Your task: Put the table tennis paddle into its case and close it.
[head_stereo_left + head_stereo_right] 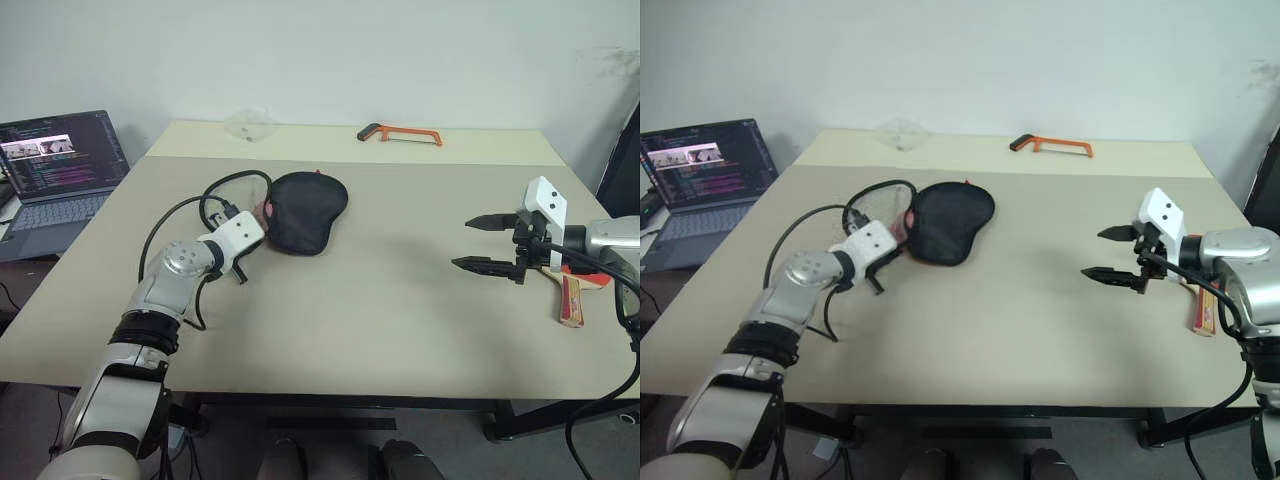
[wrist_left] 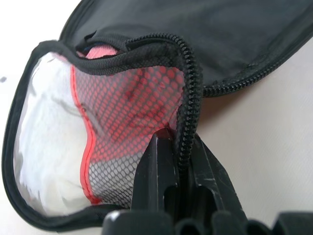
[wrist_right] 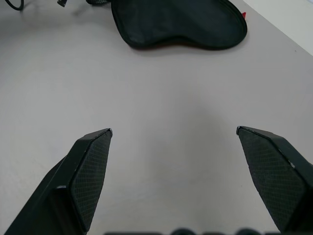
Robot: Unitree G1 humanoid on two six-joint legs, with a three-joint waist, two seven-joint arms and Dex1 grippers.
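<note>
From the head views, the black case [image 1: 306, 211] lies on the counter [image 1: 380, 300], its opened mesh flap at the left tool [image 1: 257, 218], whose fingers are hidden behind the white wrist housing. No logo or writing can be read on the case. The paddle [image 1: 573, 290] lies just behind the right tool [image 1: 488, 243], mostly covered by that arm (a striped wooden handle and a sliver of red show). A laptop [image 1: 60, 175] beyond the left arm shows text too small to read.

In the left wrist view, the left tool [image 2: 178, 161] is clamped on the case's zipper edge [image 2: 188, 98], beside red-backed black mesh and a pale fuzzy patch.

In the right wrist view, the right tool [image 3: 173, 134] stands wide, holding nothing, the case ahead.
</note>
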